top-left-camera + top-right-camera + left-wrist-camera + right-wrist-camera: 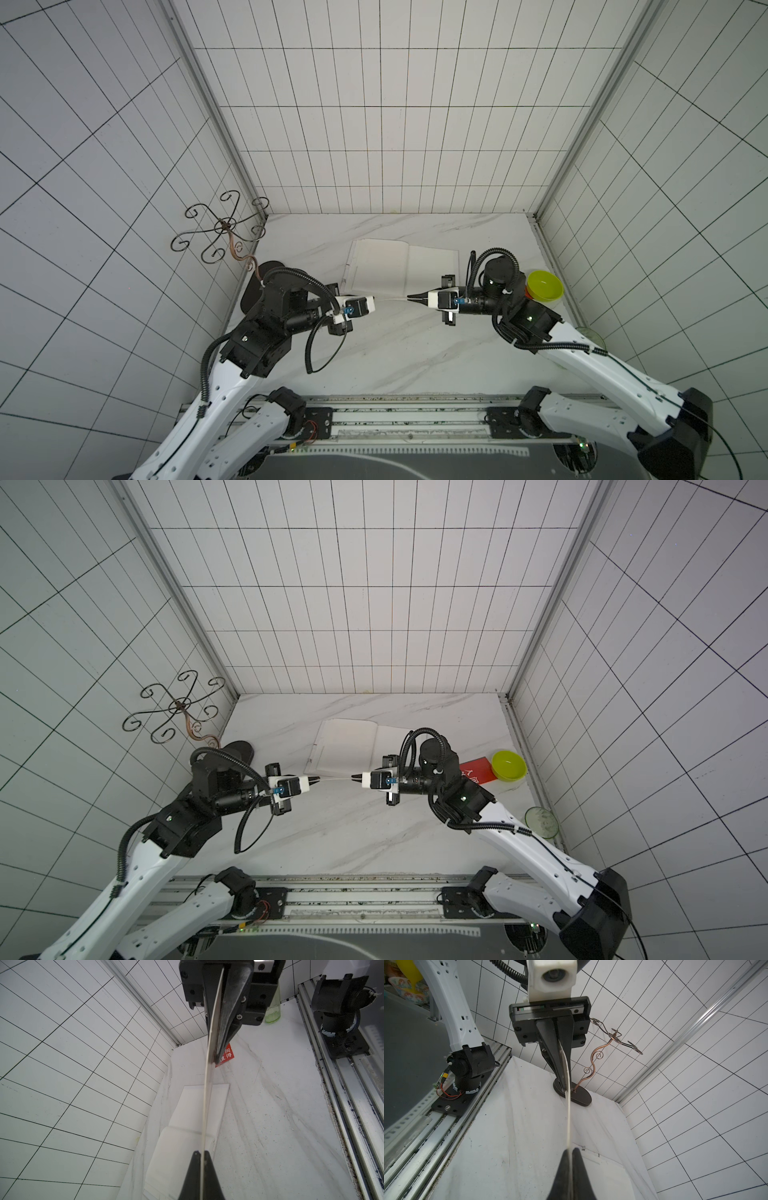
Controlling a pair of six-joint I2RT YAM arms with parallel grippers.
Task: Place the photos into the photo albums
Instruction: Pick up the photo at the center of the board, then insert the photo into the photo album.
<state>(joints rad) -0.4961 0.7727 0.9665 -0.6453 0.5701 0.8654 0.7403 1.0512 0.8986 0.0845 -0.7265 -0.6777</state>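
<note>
Top view: bowl (509, 765) beside red photo (478, 771)

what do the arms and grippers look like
The left arm and right arm: white perforated shells, black joints, black ribbed cable loops. The left gripper and right gripper: tapered black fingers, a white camera block and a blue connector behind them.

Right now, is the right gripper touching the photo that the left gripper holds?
Touching. The right wrist view shows the photo pinched edge-on in the shut jaws of the right gripper; the left gripper clamps its far end.
</note>
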